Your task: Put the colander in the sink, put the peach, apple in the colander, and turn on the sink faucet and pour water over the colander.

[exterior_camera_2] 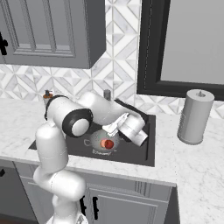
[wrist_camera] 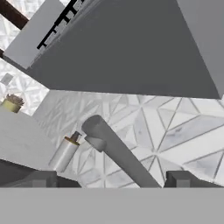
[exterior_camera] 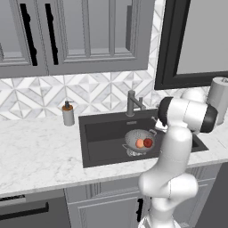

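Note:
The dark sink [exterior_camera: 102,138] holds the silver colander [exterior_camera: 133,139], which sits over the drain. Inside it lie the pale peach [exterior_camera: 140,143] and the red apple [exterior_camera: 148,142], side by side. In the right base view the colander [exterior_camera_2: 97,146] with the apple [exterior_camera_2: 108,143] sits just below my hand. The sink faucet [exterior_camera: 132,103] stands at the basin's back rim. In the hand view my gripper [wrist_camera: 111,181] is open, and a grey bar of the faucet [wrist_camera: 118,153] runs down between its wide-apart fingertips [wrist_camera: 41,179] without touching them. Water is out of view.
A grey soap pump bottle [exterior_camera: 68,114] stands on the marble counter left of the sink. A paper towel roll [exterior_camera_2: 195,116] stands on the counter to the right. Wall cabinets hang above, and a dark-framed window sits behind the sink.

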Robot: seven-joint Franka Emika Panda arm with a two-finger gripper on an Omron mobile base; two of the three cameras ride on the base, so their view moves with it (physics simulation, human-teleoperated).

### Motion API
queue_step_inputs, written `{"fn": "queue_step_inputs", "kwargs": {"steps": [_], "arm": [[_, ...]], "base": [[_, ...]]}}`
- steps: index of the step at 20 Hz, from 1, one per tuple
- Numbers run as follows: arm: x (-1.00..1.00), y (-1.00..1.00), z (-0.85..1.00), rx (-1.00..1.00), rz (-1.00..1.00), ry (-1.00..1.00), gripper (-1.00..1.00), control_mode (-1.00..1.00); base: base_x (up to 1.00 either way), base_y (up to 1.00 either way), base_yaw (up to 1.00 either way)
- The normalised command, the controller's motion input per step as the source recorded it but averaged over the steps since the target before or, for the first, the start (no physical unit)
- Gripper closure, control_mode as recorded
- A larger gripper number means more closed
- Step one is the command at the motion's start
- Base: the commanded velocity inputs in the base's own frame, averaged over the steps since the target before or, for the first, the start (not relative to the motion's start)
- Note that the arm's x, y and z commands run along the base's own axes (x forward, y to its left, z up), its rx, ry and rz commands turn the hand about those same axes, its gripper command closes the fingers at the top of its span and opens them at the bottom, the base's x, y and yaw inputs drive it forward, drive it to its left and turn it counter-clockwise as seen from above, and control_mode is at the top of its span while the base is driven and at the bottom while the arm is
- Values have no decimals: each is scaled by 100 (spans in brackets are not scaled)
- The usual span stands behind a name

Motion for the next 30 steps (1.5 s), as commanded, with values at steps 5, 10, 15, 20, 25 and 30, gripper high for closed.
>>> {"fn": "queue_step_inputs", "kwargs": {"steps": [5, 10, 15, 20, 25, 30], "arm": [[-9, -12, 40, 12, -1, 3, -100, -100], [0, -1, 31, 6, 0, 16, -100, -100], [0, 0, 14, 10, 0, 18, -100, -100], [0, 0, 0, 12, 0, 9, -100, -100], [6, 0, 0, 9, 0, 1, -100, -100], [16, 0, -5, 0, 0, 0, -100, -100]], "base": [[0, 0, 0], [0, 0, 0], [0, 0, 0], [0, 0, 0], [0, 0, 0], [0, 0, 0]]}}
